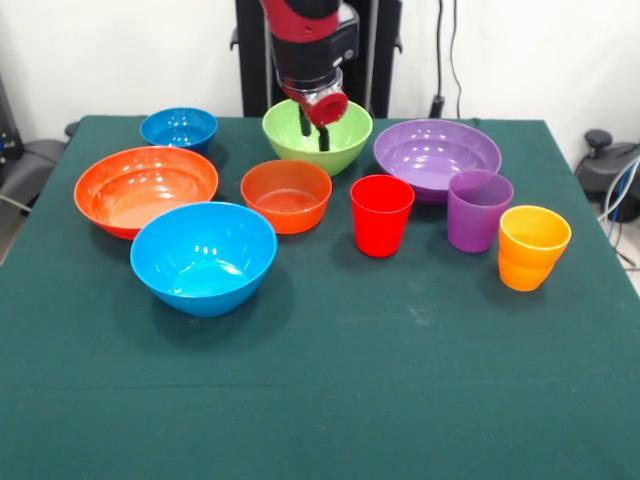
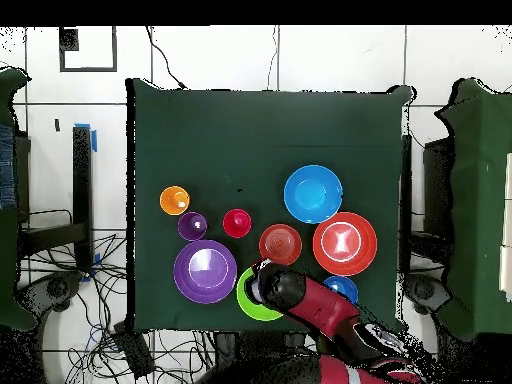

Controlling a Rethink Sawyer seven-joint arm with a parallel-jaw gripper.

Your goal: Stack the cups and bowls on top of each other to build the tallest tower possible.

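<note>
The robot's hand (image 1: 316, 137) hung inside the deep lime green plastic bowl (image 1: 345, 150), fingers narrowly apart and empty; nothing was stacked on the green worktop (image 1: 400, 380).

6 bowls (image 1: 203, 257), 3 cups (image 1: 381, 214), all separate on tbl (image 1: 400, 380)

Three cups (image 1: 477, 210) stand beside six separate bowls (image 1: 203, 255).

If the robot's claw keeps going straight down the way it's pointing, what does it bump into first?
Most likely the lime green bowl. The claw points straight down, and both views place it over that bowl, so it would probably meet the bowl's inside before anything else. How far above the bottom it hangs is hard to judge.
</note>
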